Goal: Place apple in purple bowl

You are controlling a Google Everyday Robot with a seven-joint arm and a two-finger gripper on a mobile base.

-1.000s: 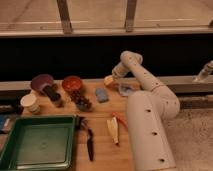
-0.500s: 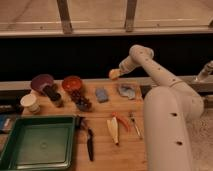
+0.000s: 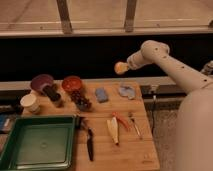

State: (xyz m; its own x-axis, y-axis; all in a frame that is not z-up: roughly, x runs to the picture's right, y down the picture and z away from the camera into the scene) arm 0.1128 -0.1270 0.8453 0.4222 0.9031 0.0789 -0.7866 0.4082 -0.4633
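Your gripper [image 3: 123,67] sits at the thin end of your arm [image 3: 172,62], up in the air past the back edge of the wooden table [image 3: 131,147]. It is small, and its shape is hard to make out. Right behind it is a short wrist [image 3: 133,61], a bit greyer than the rest. Behind the wrist comes a fat round joint [image 3: 153,50], smooth and creamy white like a ball. From there a long white tube [image 3: 187,75] runs away from the gripper and gets thicker as it goes. Farthest from the gripper is your big body [image 3: 197,132], white, round and smooth like a barrel.
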